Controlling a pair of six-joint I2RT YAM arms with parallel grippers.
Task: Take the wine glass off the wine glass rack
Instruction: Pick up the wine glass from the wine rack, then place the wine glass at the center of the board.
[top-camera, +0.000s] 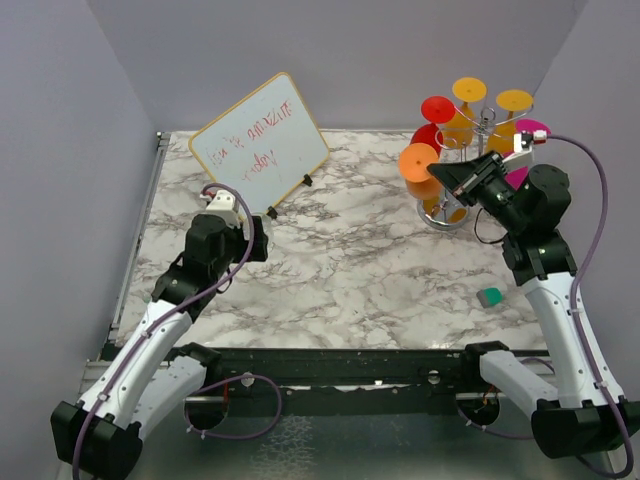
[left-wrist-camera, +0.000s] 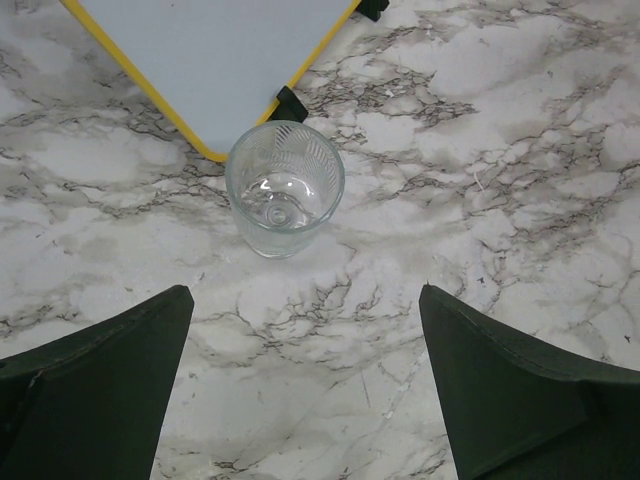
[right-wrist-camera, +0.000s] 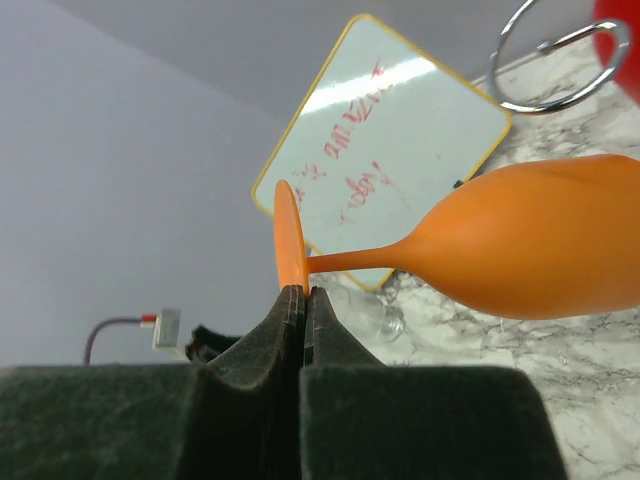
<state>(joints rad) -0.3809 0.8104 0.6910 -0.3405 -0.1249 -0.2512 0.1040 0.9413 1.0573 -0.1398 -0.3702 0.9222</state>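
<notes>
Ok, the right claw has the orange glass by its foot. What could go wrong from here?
The right claw pinches the orange wine glass only by its foot's thin edge, so it may swivel or slip. The red glass and others hang close by on the wine glass rack; moving it could knock them or drag the rack.

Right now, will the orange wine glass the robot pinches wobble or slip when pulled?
Likely wobbly: the right gripper pinches only the thin foot edge of the orange wine glass, bowl far out. Smooth surface, so it may slip.
</notes>
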